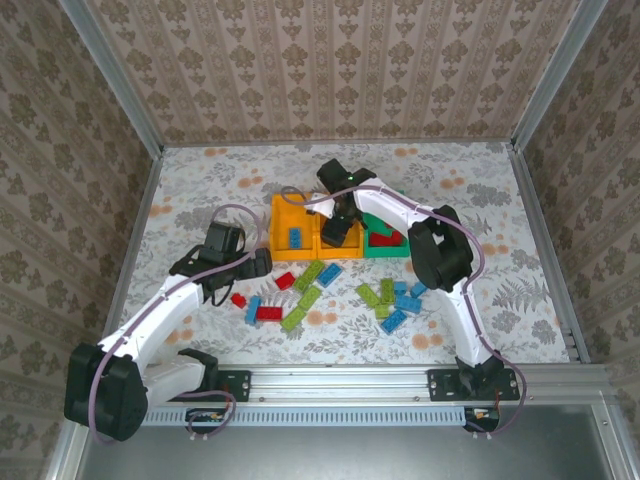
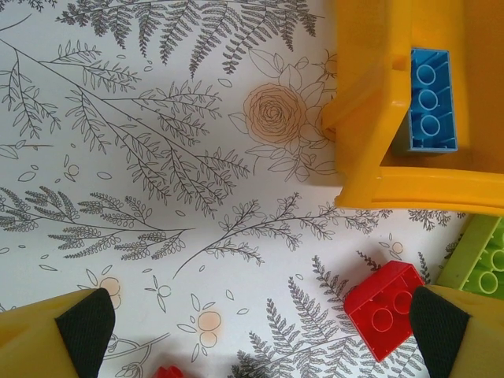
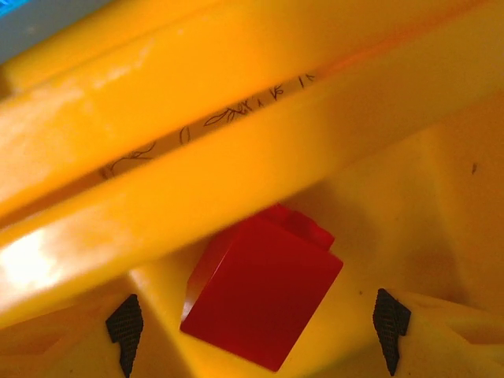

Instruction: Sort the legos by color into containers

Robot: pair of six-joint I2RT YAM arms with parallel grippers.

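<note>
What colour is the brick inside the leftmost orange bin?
Blue. The brick lies in the orange bin; the left wrist view shows it best.

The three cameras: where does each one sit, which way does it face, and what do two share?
Top external: above, behind the bases, looking down on the table; both arms, left end effector, right end effector.
Left wrist: on the left arm, facing down beside the left orange bin; its open fingers.
Right wrist: on the right arm, facing into the middle orange bin at a red brick; its fingertips.
Shared by top external and left wrist: the blue brick in the left orange bin.
</note>
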